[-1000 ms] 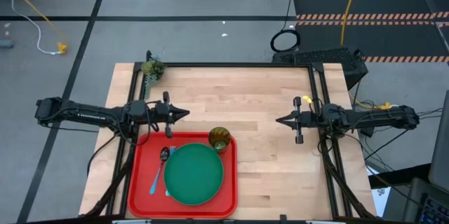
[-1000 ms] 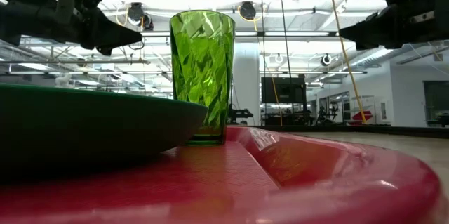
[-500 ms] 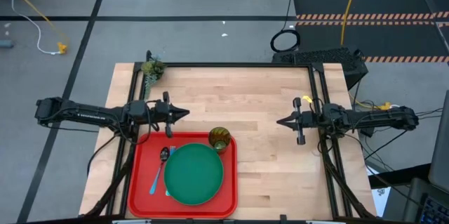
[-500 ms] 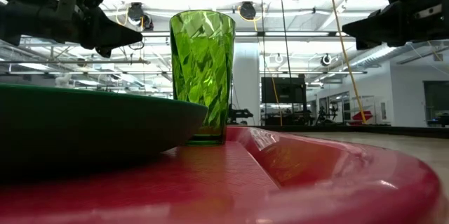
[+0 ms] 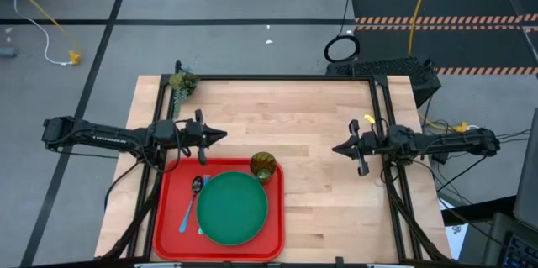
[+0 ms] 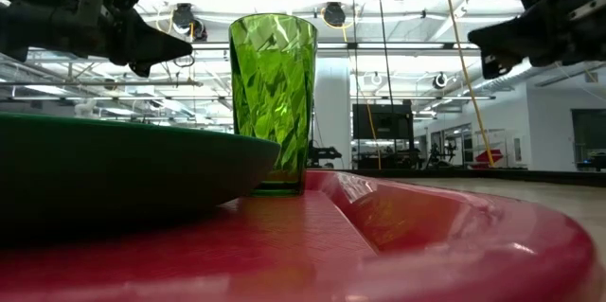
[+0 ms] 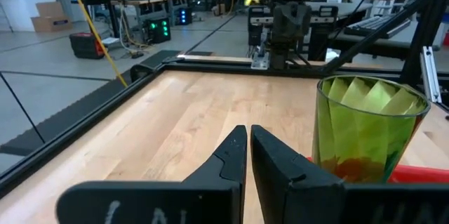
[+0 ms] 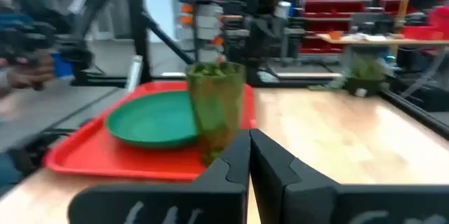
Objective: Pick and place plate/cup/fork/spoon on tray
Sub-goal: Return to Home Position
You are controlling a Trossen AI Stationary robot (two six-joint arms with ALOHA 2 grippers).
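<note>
Cup [image 5: 263,166] on tray [image 5: 168,218], clear of both grippers' closed fingers [image 7: 235,155].

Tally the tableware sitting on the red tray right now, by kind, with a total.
Plate: 1
Cup: 1
Spoon: 1
Fork: 1, mostly hidden under the plate's edge
Total: 4 on the tray

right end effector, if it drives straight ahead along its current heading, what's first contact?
Probably the cup. The right end effector, fingers shut, points across the bare table toward the left arm, and the cup on the tray corner sits dead ahead in its wrist view. Height is unclear; it might pass over.
</note>
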